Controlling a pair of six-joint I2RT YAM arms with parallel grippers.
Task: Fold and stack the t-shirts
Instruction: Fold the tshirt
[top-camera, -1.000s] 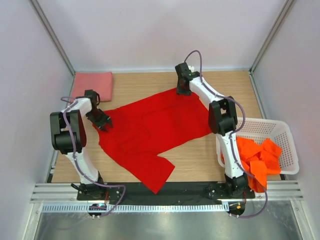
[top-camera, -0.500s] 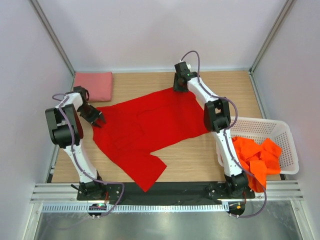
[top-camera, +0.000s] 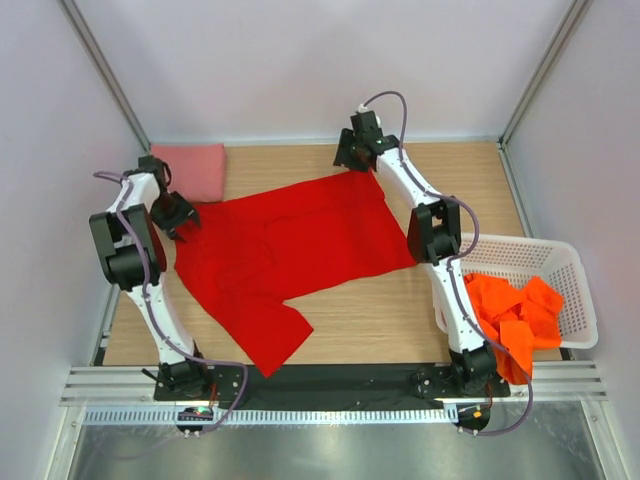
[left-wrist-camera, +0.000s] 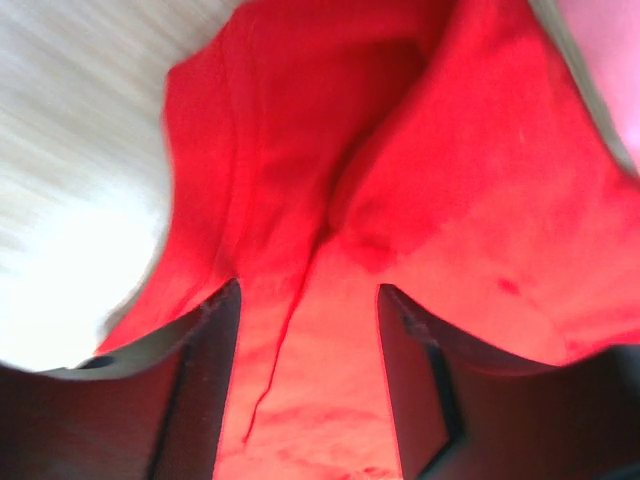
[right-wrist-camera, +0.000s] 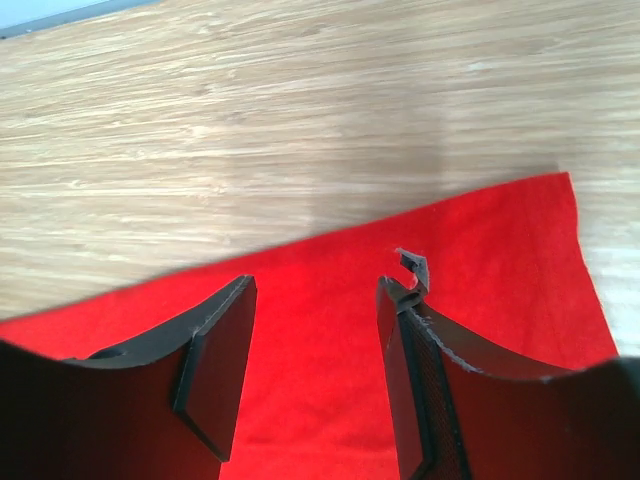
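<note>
Both arms are wrapping up a pull here: the red t-shirt (top-camera: 290, 250) is lying flatter and further left on the wooden table (top-camera: 400, 310) than a second ago. The left pincer (left-wrist-camera: 310, 290) and right pincer (right-wrist-camera: 317, 285) are letting go, with jaws parted and nothing gripped. One's at the shirt's left edge, the other at its far edge. Spreading's done I reckon, folding next. The cloth's thin, soft and faintly creased. The salmon shirt (top-camera: 190, 165) is sitting folded far left, and the orange shirts (top-camera: 515, 320) are lying crumpled in the lattice basket (top-camera: 570, 265).

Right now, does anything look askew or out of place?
Mildly. The red t-shirt lies skewed, its near end reaching the black base strip, and is bunched at the left hand. Orange t-shirts spill over the basket's near rim.
</note>
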